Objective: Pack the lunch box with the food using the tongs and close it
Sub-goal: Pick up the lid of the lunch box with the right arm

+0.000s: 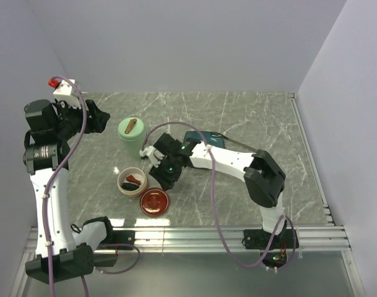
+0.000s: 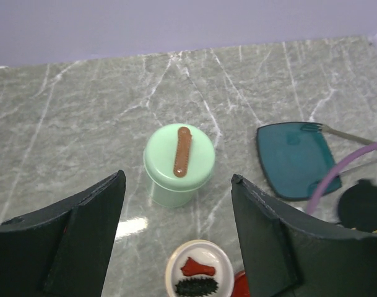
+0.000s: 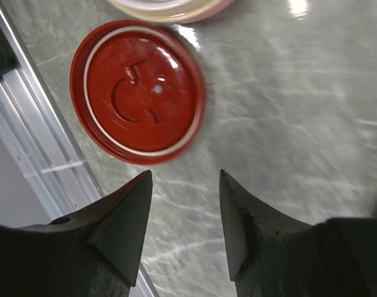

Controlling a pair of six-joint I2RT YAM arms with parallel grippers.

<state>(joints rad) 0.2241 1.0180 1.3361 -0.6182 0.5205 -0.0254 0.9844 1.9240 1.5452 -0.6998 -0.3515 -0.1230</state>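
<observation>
**Top external:** the red lid [image 1: 154,202] lies flat on the surface [image 1: 250,124], close to the near edge and left of centre. It is just beside the cream bowl [image 1: 121,185], which is uncovered w/ food [image 1: 133,181] inside. The mint pot [image 1: 132,148] is set further toward the far edge, w/ its mint lid [image 1: 127,131] already on. The right gripper [image 1: 152,156] is placed just right of the bowl, so the red lid lies from it toward the near edge, i.e. back toward the arm bases. The left gripper [image 1: 100,119] is held high by the far-left corner, well apart from the red lid. The right arm is judged much the nearer.

**Left wrist:** the left gripper's jaws are spread wide, nothing between them. The mint pot is framed beyond them. The teal plate [image 2: 293,158] is seen toward the right edge, w/ the tongs [image 2: 340,132] visible only in part at its far side.

**Right wrist:** the right gripper's jaws are apart and nothing is gripped. The red lid is seen ahead of the fingertips, offset toward the near-edge rail [image 3: 33,154], not between the jaws. Being round, it has no long axis, so only a rim hold is offered. A shift toward the near edge is prob. needed first.
</observation>
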